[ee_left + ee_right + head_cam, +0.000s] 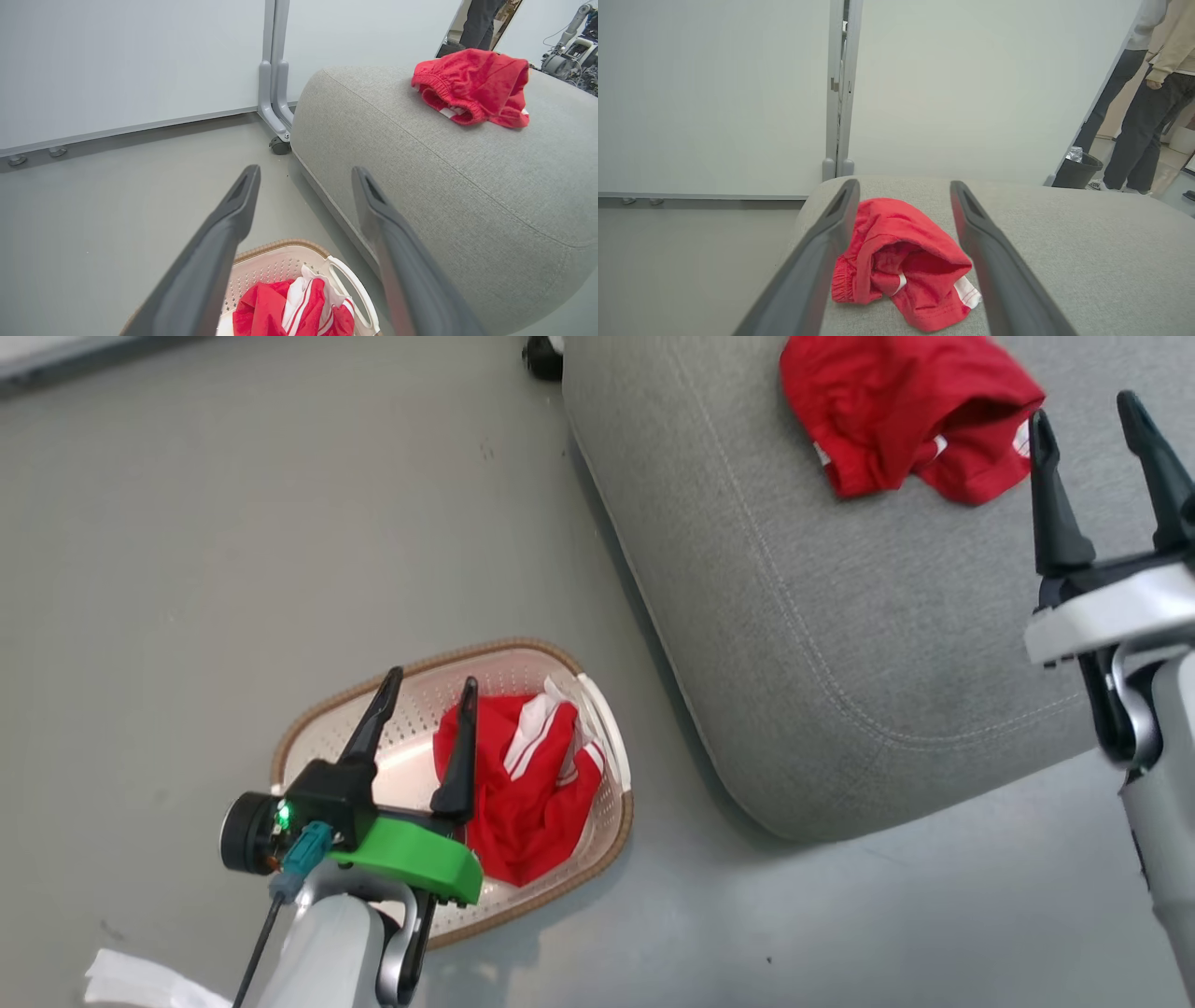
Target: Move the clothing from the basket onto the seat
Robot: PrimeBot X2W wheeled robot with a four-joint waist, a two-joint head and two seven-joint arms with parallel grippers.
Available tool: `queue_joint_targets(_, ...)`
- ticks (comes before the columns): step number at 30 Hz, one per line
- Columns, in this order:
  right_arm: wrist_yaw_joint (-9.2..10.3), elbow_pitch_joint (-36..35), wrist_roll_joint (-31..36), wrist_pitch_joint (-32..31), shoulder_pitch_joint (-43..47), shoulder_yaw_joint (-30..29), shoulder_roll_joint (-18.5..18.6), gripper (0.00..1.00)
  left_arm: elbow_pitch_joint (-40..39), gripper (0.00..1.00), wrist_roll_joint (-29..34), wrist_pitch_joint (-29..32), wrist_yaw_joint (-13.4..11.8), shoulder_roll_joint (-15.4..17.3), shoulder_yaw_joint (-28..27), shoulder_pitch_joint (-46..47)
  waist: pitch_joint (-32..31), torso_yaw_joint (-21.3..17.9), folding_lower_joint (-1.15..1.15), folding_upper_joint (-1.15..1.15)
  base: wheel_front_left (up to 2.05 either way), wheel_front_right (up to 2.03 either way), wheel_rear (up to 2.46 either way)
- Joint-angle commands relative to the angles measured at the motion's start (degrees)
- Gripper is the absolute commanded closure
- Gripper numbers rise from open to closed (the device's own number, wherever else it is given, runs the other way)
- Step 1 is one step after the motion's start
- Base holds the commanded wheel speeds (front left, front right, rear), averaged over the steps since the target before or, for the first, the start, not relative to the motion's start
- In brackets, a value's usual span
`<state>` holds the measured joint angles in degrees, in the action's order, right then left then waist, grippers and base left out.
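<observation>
**A:** What does the head view give?

**B:** A cream perforated plastic basket with a brown woven-look rim [509,643] stands on the grey floor [233,523]. It is near the rounded corner of a large grey fabric seat [794,616], but apart from it. In the basket lies a larger red garment with white stripes [527,784], crumpled toward the side nearest the seat. The left pincer [433,678] is over the basket, with its two dark fingers spread and nothing between them.

**A:** And the other piece?

**B:** A small red garment with white trim [896,411] lies on the seat. The right pincer [1084,408] is just beside it, also spread and empty.

**A:** Now the left wrist view.

**B:** The fingers stand wide apart. Below them is the basket with the striped garment inside. The small garment sits on top of the seat, further away. Behind is a white panel wall [131,60] and one black caster [280,146] on the floor.

**A:** And the right wrist view?

**B:** The small garment lies on the seat and appears between the two spread fingers, its elastic band at the left. If a finger touches it, I cannot tell. At the far right two people [1150,121] stand beside a dark bin [1078,171].
</observation>
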<state>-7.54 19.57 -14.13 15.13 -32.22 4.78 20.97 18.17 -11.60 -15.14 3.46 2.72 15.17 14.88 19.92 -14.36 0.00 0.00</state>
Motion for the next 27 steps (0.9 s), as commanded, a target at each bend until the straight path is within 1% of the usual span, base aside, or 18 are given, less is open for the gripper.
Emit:
queue_joint_targets(1, 0.10, -2.12, 0.14, 0.03, 2.18, -0.65, -0.51, 0.00, -0.47, 0.00, -1.09, 0.00, -0.66, 0.33, -0.55, -1.20, -5.62, -0.43, 0.00, 0.00, 0.00, 0.00, 0.00)
queue_joint_targets(6, 0.10, -11.05, 1.51, 0.03, 9.83, -2.96, -3.45, 0.00, -1.28, 0.00, -3.06, 0.00, -1.68, 0.32, -1.71, -3.84, -9.68, 1.17, 0.00, 0.00, 0.00, 0.00, 0.00)
queue_joint_targets(9, 0.10, -15.01, 2.88, 0.03, 15.40, -2.12, -4.55, 0.00, -1.93, 0.00, -4.58, 0.00, -2.35, 0.31, -2.05, -5.38, -12.21, 2.63, 0.00, 0.00, 0.00, 0.00, 0.00)
queue_joint_targets(13, 0.10, -18.50, 3.44, 0.03, 21.42, -1.04, -5.83, 0.00, -2.32, 0.00, -5.26, 0.00, -2.84, 0.30, -2.77, -7.41, -15.01, 4.37, 0.00, 0.00, 0.00, 0.00, 0.00)
queue_joint_targets(19, 0.10, -20.63, 3.76, 0.03, 27.49, -1.04, -8.57, 0.00, -2.66, 0.00, -5.83, 0.00, -2.98, 0.30, -3.79, -10.51, -17.83, 7.27, 0.00, 0.00, 0.00, 0.00, 0.00)
queue_joint_targets(22, 0.10, -19.57, 4.62, 0.03, 29.96, -0.30, -8.62, 0.00, -2.78, 0.00, -6.32, 0.00, -3.22, 0.30, -3.71, -11.90, -18.76, 8.83, 0.00, 0.00, 0.00, 0.00, 0.00)
queue_joint_targets(27, 0.10, -18.46, 5.58, 0.03, 32.50, -0.43, -10.41, 0.00, -2.63, 0.00, -7.03, 0.00, -3.66, 0.29, -3.19, -13.90, -20.07, 11.40, 0.00, 0.00, 0.00, 0.00, 0.00)
